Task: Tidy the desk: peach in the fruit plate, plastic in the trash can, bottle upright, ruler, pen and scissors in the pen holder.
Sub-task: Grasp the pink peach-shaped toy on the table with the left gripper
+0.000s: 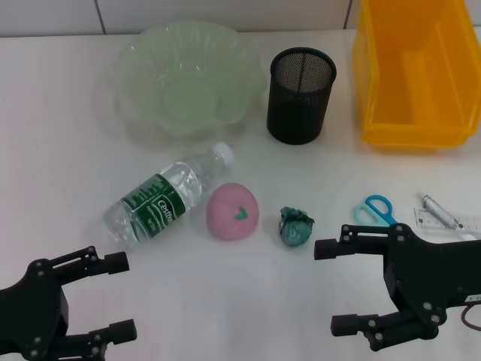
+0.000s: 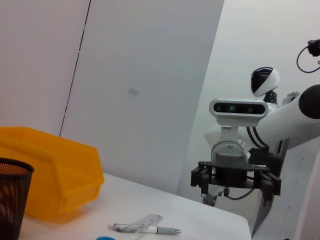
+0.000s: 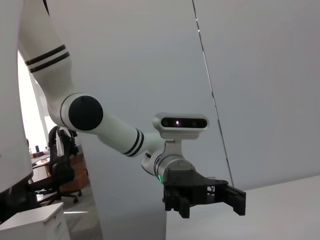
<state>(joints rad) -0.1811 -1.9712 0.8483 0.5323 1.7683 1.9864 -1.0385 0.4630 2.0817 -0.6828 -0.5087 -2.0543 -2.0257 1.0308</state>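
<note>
Hands [image 1: 120, 295] [image 1: 328, 286] spread at near edge, flanking peach [image 1: 234, 212].

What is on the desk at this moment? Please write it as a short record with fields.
bottle: lying on its side, near the peach
peach: on the desk, not in the fruit plate
fruit plate: holds nothing
plastic: crumpled, on the desk
pen holder: upright, nothing seen inside
scissors, pen, ruler: lying by the right hand
trash can: yellow bin
left hand: open, holds nothing
right hand: open, holds nothing
</note>
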